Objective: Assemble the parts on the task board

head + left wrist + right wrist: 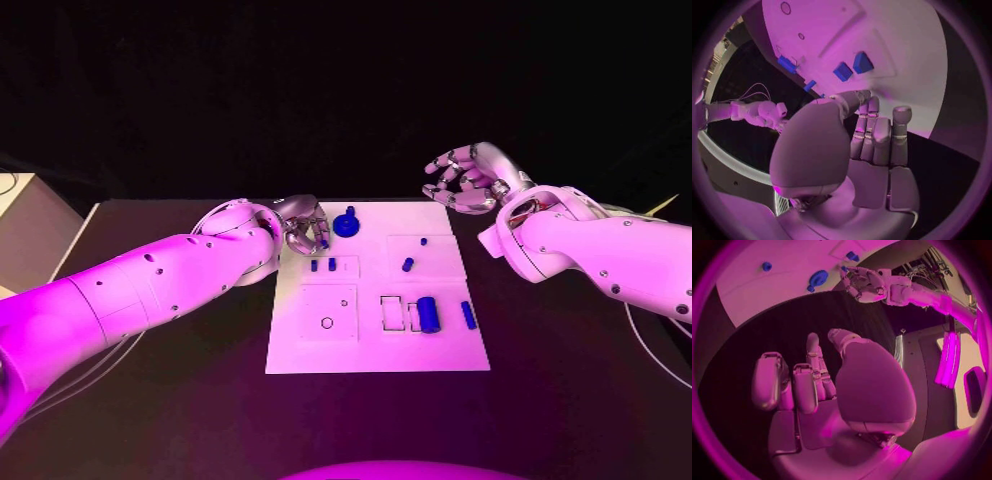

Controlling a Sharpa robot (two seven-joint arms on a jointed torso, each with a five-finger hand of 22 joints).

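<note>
Left wrist view first: the left hand (861,150) has its fingers (879,135) curled in close beside the thumb, and the head view shows a small blue peg at their tips, so I'd call it held. From the head view that hand (300,228) sits at the board's far left corner, just beside a round blue knob (348,221) and near two small blue pegs (323,265). The right hand (469,180) hovers off the white board's (378,352) far right corner, well apart from every piece, fingers bent inward around nothing.

Further out, a blue cylinder (427,310) lies by a rectangular outline near the board's right side, with a thin blue bar (469,314) just beside it.

If the knob is the next piece, I'd say the left fingers need to set down their peg first, then come onto the knob from above so it isn't nudged across the board. The pegs close by could easily get knocked.
</note>
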